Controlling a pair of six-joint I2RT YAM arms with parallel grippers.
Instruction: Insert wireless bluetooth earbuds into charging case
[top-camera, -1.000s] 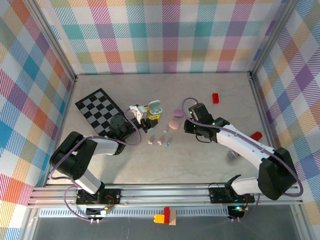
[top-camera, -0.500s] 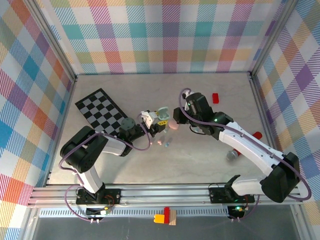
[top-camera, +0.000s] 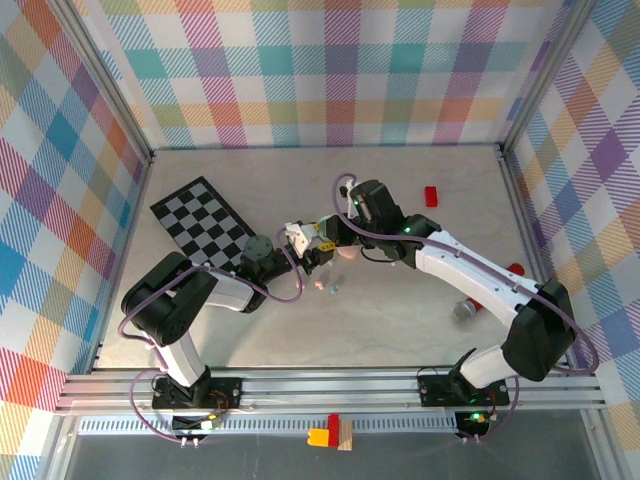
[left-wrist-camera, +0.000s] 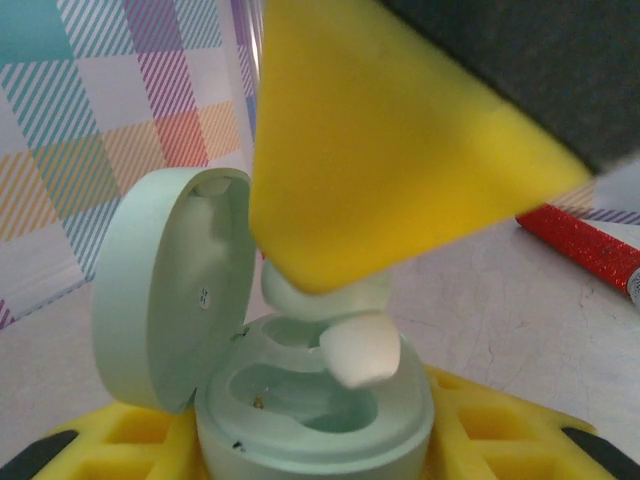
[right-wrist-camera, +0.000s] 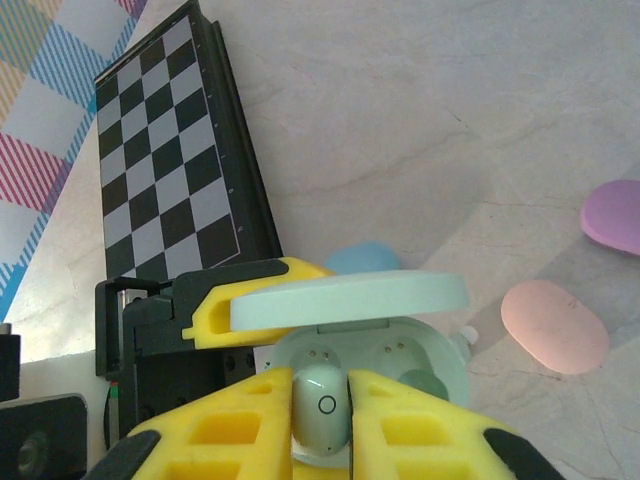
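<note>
My left gripper (left-wrist-camera: 315, 445) is shut on the base of the mint charging case (left-wrist-camera: 300, 420), whose lid (left-wrist-camera: 165, 280) stands open. From above, the case (top-camera: 312, 238) is a little over the table's middle. My right gripper (right-wrist-camera: 320, 385) is shut on a mint earbud (right-wrist-camera: 322, 408) and holds it over the left socket of the open case (right-wrist-camera: 400, 360). In the left wrist view the earbud's white tip (left-wrist-camera: 360, 347) hangs just above the case's rim. A few more tiny earbuds (top-camera: 326, 288) lie on the table in front of the case.
A checkerboard (top-camera: 200, 220) lies at the left, just behind my left arm. Pink (right-wrist-camera: 555, 327), purple (right-wrist-camera: 615, 215) and blue (right-wrist-camera: 362, 258) oval cases lie close round the mint one. A red block (top-camera: 431, 196) sits at the back right and a red pen (top-camera: 512, 270) at the right.
My right gripper has swung left with the mint earbud, ending over the open case. The left gripper shifted right with the case a second ago and has since held still.
</note>
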